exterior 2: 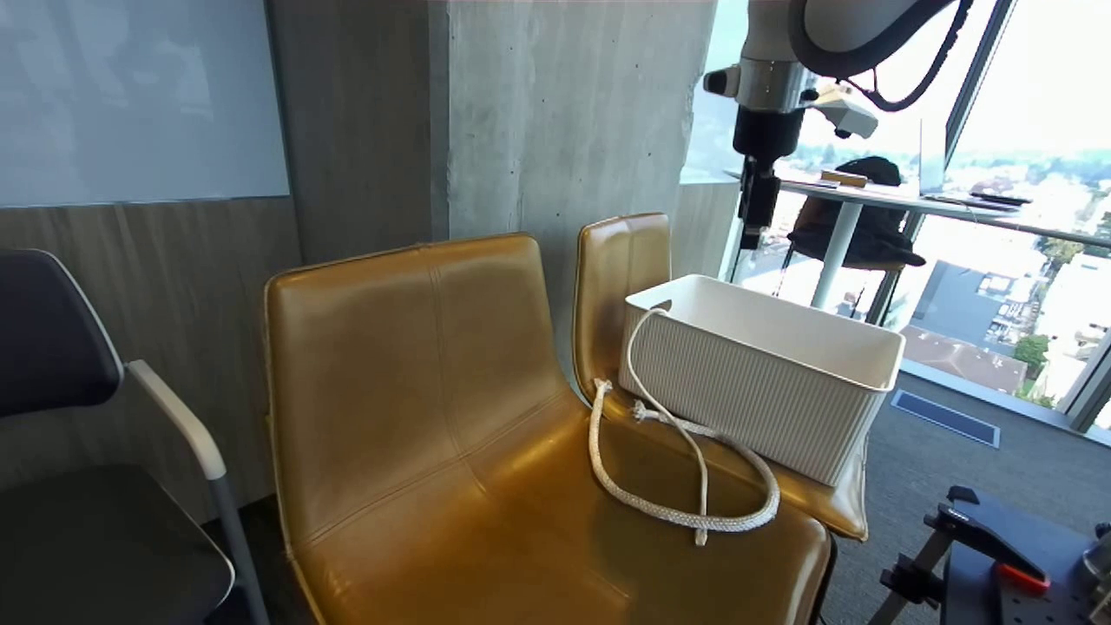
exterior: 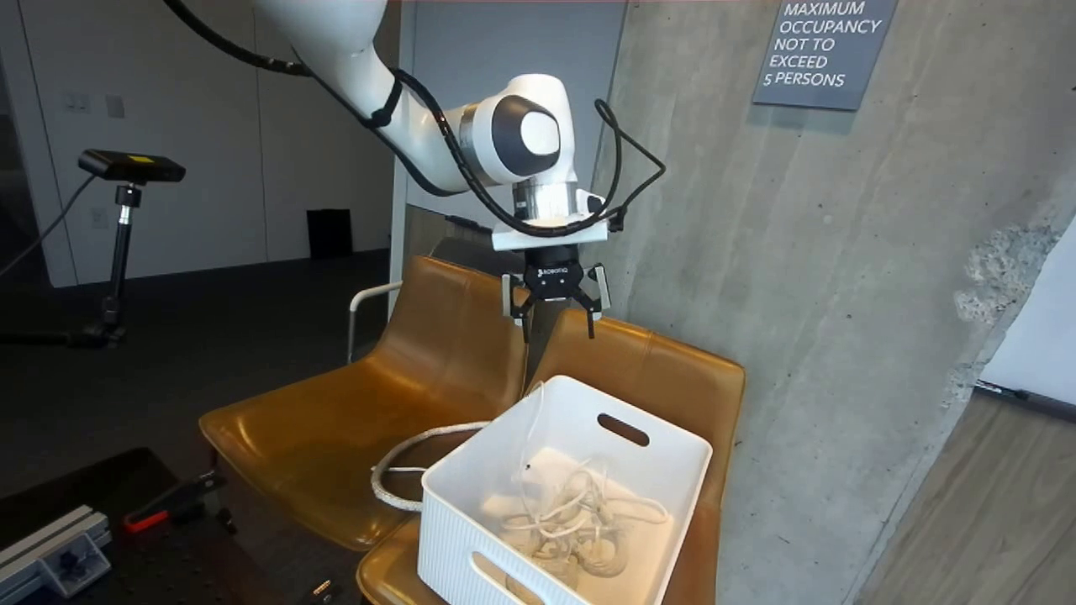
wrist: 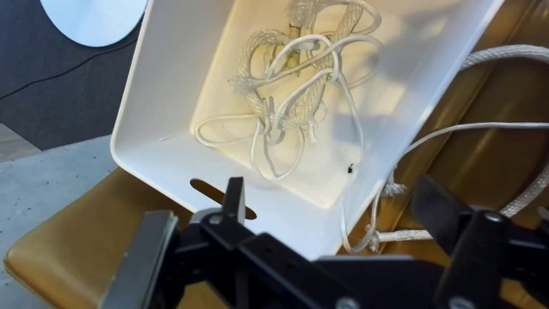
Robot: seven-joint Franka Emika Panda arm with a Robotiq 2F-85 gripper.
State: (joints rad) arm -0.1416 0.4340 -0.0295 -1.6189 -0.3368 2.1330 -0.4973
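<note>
Hanging above one end of the ribbed white plastic bin (exterior 2: 746,395), my tool (exterior: 559,329) has its fingers spread wide with nothing between them. Beneath it, a tangle of white rope (wrist: 315,90) lies loose on the bin's floor, so I count that much as already inside. A thin white cord (wrist: 484,126) is only partway: it climbs the inner side, crosses the rim near a corner and trails away outside. Past the rim, a thick braided rope (exterior 2: 736,523) lies curved on the tan leather-look chairs (exterior 2: 373,373), wholly outside, its frayed ends just beside the bin. From this I judge the rope work partly done, with that cord and the thick rope left over. Farther back, a concrete wall (exterior: 672,252) rises behind the chairs.
</note>
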